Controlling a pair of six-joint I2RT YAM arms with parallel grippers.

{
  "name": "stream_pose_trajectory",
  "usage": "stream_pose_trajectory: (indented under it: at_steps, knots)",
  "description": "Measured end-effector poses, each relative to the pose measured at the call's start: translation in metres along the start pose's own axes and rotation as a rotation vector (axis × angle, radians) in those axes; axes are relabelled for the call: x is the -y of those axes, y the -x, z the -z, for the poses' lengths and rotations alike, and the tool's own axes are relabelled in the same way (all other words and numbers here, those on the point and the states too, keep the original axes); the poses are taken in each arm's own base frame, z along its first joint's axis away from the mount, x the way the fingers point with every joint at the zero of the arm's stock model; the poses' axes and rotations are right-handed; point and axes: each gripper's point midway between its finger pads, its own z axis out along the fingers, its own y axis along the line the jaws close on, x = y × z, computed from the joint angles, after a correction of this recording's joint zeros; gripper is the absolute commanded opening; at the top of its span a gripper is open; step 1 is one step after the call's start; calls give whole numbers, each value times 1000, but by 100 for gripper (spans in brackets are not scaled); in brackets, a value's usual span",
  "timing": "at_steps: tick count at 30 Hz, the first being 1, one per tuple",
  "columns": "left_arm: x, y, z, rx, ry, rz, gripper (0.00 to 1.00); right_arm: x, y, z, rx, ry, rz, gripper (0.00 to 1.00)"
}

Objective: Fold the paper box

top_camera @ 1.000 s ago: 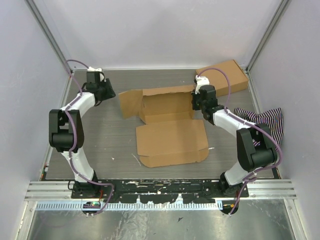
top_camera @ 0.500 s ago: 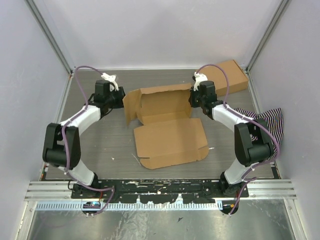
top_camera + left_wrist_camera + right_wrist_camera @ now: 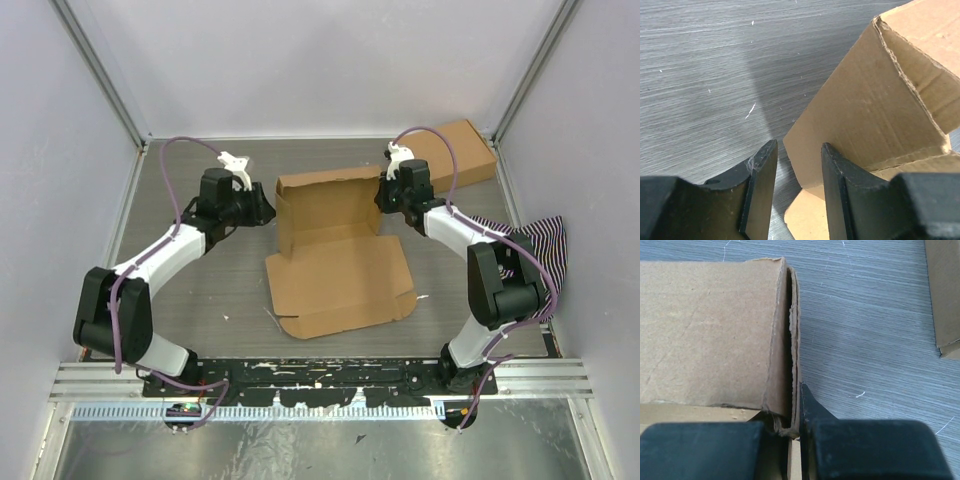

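Note:
The paper box [image 3: 340, 280] lies mid-table, its large flat panel toward me and its far tray part [image 3: 328, 205] with walls raised. My left gripper [image 3: 262, 211] is open at the box's left side. In the left wrist view the raised left flap [image 3: 865, 115] stands just beyond its fingertips [image 3: 797, 146], and the right finger [image 3: 836, 180] is close against it. My right gripper [image 3: 385, 196] is shut on the box's right side wall. The right wrist view shows that doubled cardboard wall [image 3: 785, 340] pinched at the jaws [image 3: 796, 392].
A compact flat brown carton [image 3: 447, 150] lies at the far right corner and shows at the right edge of the right wrist view [image 3: 945, 295]. A black-and-white striped cloth [image 3: 528, 245] lies at the right edge. White walls enclose the table.
My left arm has swung right to the box and the left flap, which lay spread out, now stands upright. My right gripper has stayed on the right wall.

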Motion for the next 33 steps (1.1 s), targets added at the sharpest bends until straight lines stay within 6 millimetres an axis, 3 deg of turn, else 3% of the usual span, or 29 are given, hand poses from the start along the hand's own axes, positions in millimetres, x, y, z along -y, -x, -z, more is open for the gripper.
stream_pose_trajectory:
  at_steps: [8,17,33]
  knots:
    - [6,-2,2,-8,-4,15,47,-2,0,0,-1,13,-8,3]
    - [36,16,30,58,-52,-3,47,-4,0,-2,-4,22,-25,3]
    - [21,-7,12,-6,-2,-1,50,-10,0,-3,-5,52,-31,4]
